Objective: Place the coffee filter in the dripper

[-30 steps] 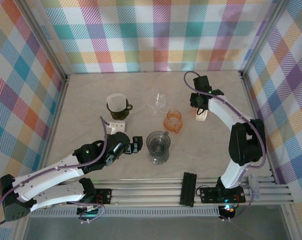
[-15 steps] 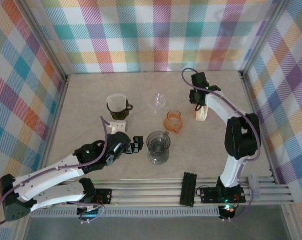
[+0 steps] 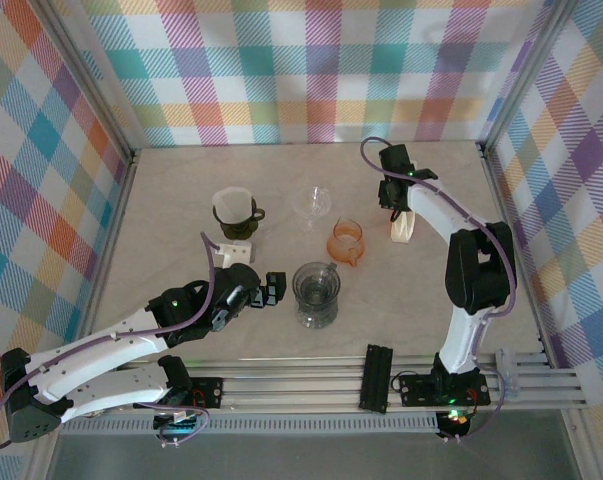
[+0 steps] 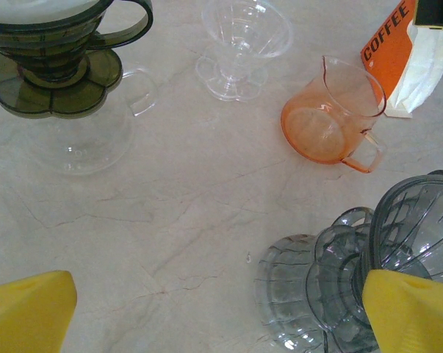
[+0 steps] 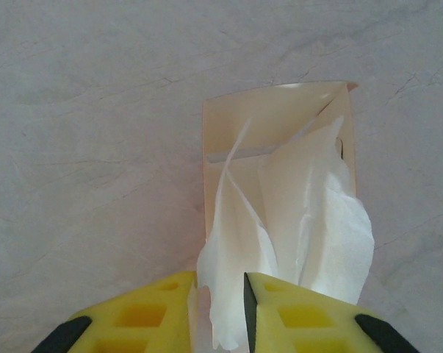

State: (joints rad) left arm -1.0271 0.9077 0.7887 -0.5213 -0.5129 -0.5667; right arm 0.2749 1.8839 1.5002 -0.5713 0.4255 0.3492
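Grey dripper (image 3: 316, 291) is the landmark: it sits on its glass server mid-table and has no paper in it. A black bar (image 3: 379, 377) lies on the front rail, nearer than the dripper and a bit to its right. A small white block (image 3: 233, 250) lies left of the dripper and a little farther back. The orange pitcher (image 3: 346, 240) is just behind the dripper, slightly right, spout pointing away. Farther back on the left, a dark green dripper (image 3: 236, 212) stands on a clear server (image 4: 89, 140) with a white filter already inside. A clear glass dripper (image 3: 312, 205) stands straight behind the grey one, past the pitcher, upright and empty. The filter box (image 3: 404, 229) is back and to the right, beyond the pitcher, standing upright with "COFFEE" on its orange face. Nothing stands between the box and the grey dripper except the pitcher.

The left gripper (image 3: 273, 287) is just left of the grey dripper, well above the table. Its yellow fingers (image 4: 26, 312) are spread fully wide and hold nothing.

The right gripper (image 5: 220, 312) is at the box mouth, far right of the dripper. Its jaws are pinched nearly together on the edge of a coffee filter (image 5: 287, 220) that sticks out of the box, with the rest of the paper fanned out loose.

Compared with a second ago, the right wrist has shifted slightly left and back over the box and its jaws have narrowed onto the paper. The box, left arm and all glassware are unchanged.
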